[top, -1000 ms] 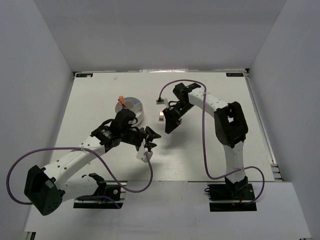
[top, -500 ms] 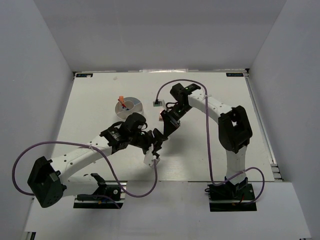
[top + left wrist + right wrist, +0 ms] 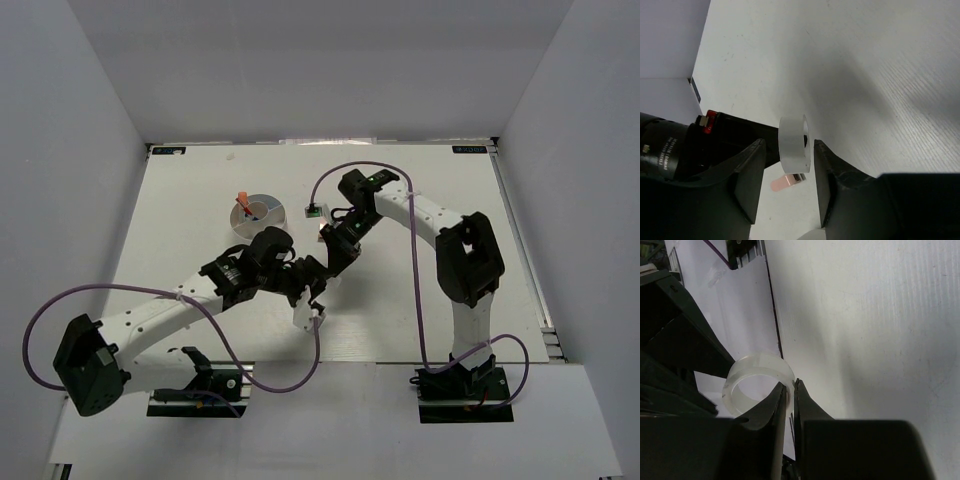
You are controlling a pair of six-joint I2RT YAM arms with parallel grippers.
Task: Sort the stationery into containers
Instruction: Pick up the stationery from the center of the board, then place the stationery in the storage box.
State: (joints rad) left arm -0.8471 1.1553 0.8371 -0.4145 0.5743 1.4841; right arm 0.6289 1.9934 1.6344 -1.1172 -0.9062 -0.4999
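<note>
Near the middle of the bench [image 3: 190, 190] we see the two arms meeting, tip against tip. The right fingers [image 3: 767, 412] are pressed almost together and pinch the thin wall of the white ring [image 3: 757, 377]; one tip sits inside the ring and the other outside. The ring is lifted off the bench and hangs in the air on its edge. From the left wrist we look at the same ring edge-on, and it stands between the left fingers [image 3: 747, 180]. These are spread on both sides of it, and a narrow gap shows on each side, so they do not grip it. Behind the ring a small pinkish item [image 3: 785, 182] lies on the bench. Farther to the left stands the round white tub [image 3: 281, 216], well apart from the ring. An orange-white stick [image 3: 242, 200] leans out of the tub, but we cannot tell from which compartment.
</note>
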